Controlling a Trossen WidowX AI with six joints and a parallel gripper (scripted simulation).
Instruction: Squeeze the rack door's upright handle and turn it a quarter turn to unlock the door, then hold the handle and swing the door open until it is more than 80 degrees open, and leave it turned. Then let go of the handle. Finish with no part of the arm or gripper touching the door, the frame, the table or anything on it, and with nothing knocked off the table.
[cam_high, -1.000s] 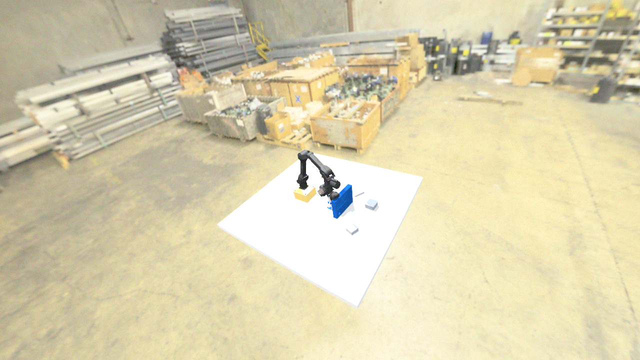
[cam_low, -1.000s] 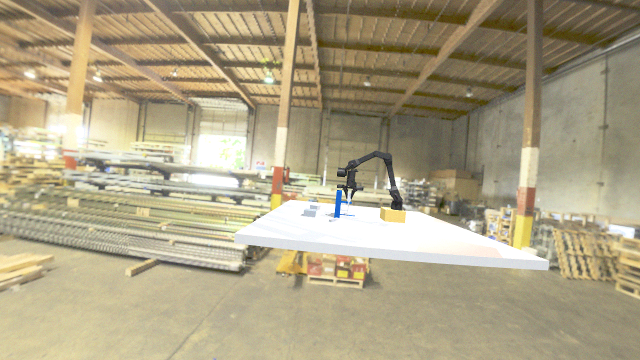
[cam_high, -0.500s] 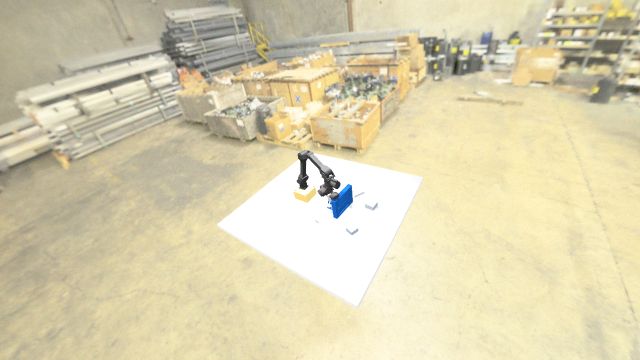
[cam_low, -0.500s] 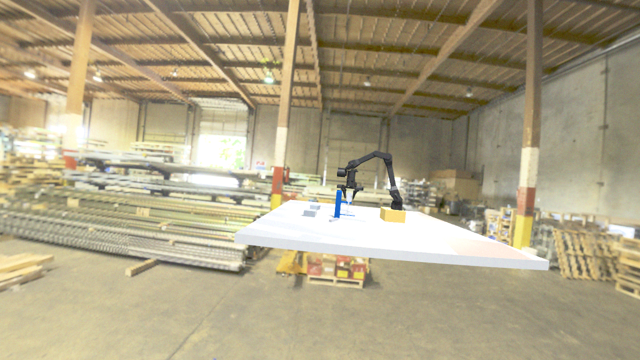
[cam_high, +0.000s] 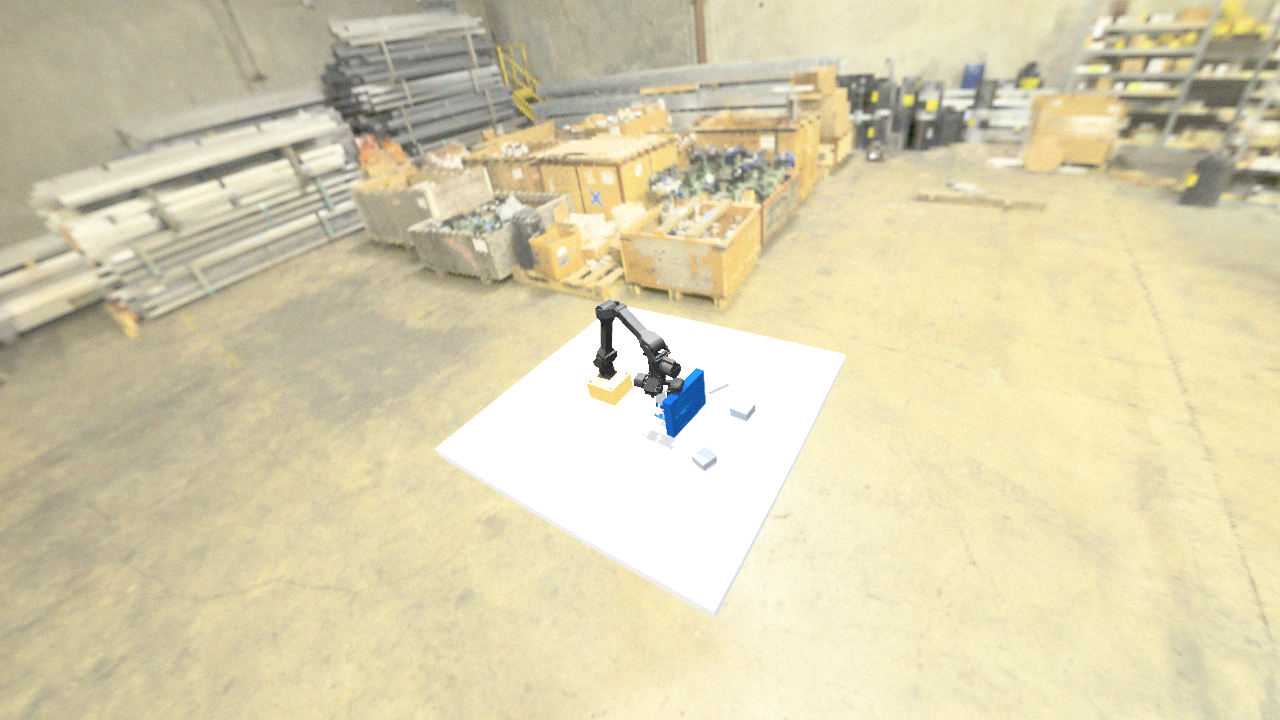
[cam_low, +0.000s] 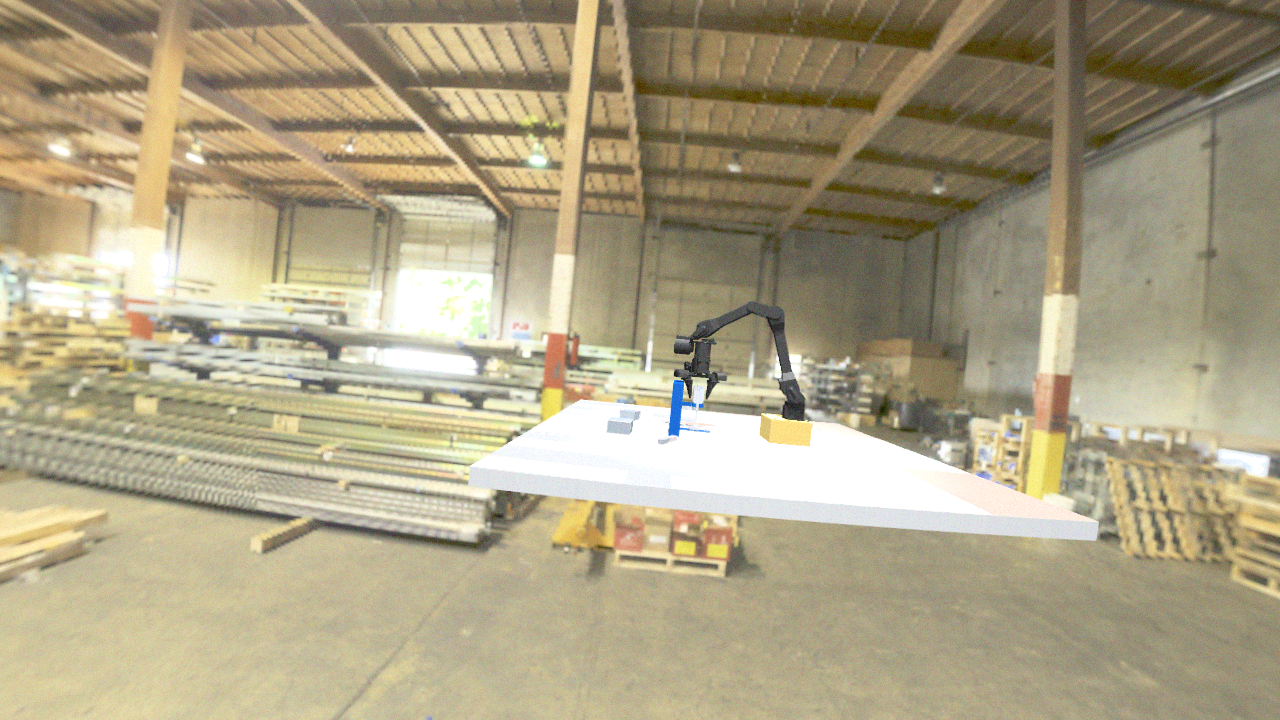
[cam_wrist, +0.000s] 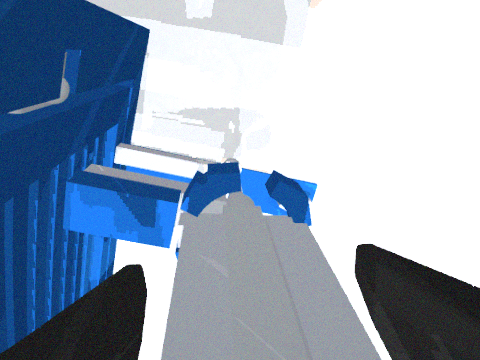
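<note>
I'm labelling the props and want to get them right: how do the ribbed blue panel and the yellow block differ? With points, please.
The ribbed blue panel (cam_high: 684, 404) (cam_low: 675, 408) (cam_wrist: 42, 235) is blue; the yellow block (cam_high: 610, 392) (cam_low: 785, 430) is yellow. The panel is tall and thin, the block low and squat. The block carries the arm's base; the panel does not.

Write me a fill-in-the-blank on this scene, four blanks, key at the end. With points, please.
The upright ribbed panel (cam_high: 687, 405) (cam_low: 675, 409) (cam_wrist: 22, 160) is coloured ____.
The arm (cam_high: 605, 335) (cam_low: 781, 347) is mounted on a ____ block (cam_high: 608, 392) (cam_low: 791, 431).
In the wrist view, the gray handle (cam_low: 698, 394) (cam_wrist: 240, 300) stands ____ the two black fingers.
With gaps visible on both sides of the handle, the end effector (cam_high: 660, 401) (cam_low: 699, 392) (cam_wrist: 251, 268) is ____ rather than shut.

Missing words: blue; yellow; between; open.
</note>
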